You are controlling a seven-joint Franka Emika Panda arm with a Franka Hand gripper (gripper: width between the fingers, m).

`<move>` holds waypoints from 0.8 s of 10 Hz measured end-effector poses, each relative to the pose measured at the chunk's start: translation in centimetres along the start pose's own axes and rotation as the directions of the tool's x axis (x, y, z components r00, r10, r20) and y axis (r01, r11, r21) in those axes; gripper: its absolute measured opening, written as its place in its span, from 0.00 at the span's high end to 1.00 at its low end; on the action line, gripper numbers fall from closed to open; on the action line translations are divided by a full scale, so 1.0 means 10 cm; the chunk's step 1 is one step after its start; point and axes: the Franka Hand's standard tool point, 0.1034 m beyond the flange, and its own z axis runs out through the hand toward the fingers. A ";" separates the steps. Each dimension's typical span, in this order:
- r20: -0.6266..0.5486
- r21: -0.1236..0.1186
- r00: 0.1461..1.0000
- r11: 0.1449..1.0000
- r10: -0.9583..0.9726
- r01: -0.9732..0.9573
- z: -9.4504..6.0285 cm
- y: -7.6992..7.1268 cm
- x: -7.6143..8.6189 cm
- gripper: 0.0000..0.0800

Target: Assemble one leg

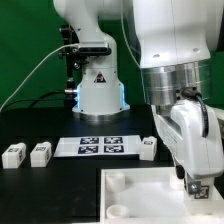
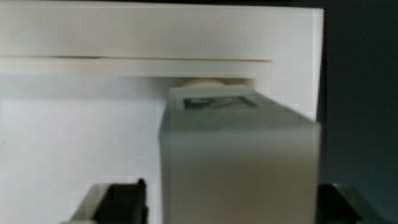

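Note:
My gripper hangs over the large white square board at the front of the exterior view's right. It is opening around the leg, a white oblong block that stands between the two dark fingers in the wrist view. The leg's tag shows below the hand in the exterior view. The leg's far end lies against a round corner socket of the board. Whether the leg is seated in the socket I cannot tell.
The marker board lies on the black table behind the square board. Two loose legs stand at the exterior view's left and another beside the marker board. The robot base is behind.

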 end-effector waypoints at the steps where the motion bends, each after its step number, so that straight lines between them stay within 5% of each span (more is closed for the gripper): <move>1: -0.002 0.001 0.975 0.975 -0.222 0.222 0.00 -0.01 -0.04 0.27; 3: -0.012 0.009 0.844 0.844 -0.537 0.537 0.02 0.00 -0.02 0.21; 6: -0.017 0.001 0.669 0.669 -0.743 0.743 0.01 0.00 0.00 0.19; 8: -0.025 -0.040 0.421 0.422 -0.907 0.906 -0.16 -0.20 -0.11 0.19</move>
